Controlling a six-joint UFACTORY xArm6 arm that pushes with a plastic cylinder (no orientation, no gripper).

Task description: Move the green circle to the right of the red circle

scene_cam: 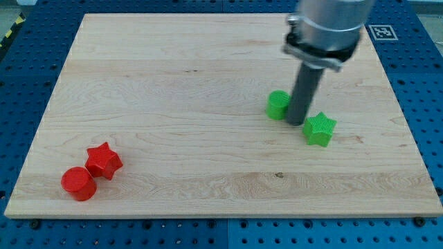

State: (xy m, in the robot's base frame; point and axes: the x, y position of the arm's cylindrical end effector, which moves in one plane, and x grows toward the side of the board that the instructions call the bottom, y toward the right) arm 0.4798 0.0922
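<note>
- Camera view: a dark rod descends from a grey metal housing (325, 28) at the view's top right, its end effector being my tip (295, 123), which rests on the pale wooden tabletop (173, 83).
- The end effector has no parts to open or close; it grips nothing. My tip stands just beside the green circle (278, 104), against that block's right edge as seen here, though actual contact cannot be confirmed.
- A green star (319, 129) lies just to the right of my tip and slightly nearer the view's bottom, so the rod sits between the two green blocks.
- The red circle (77, 183) sits near the tabletop's bottom left corner, well apart from the green circle, with a red star (104, 160) touching or nearly touching it at upper right.
- A black-and-white square marker (382, 32) lies on the blue perforated base (422, 83) beyond the tabletop's top right corner; it carries a pattern, and no readable writing appears anywhere.
</note>
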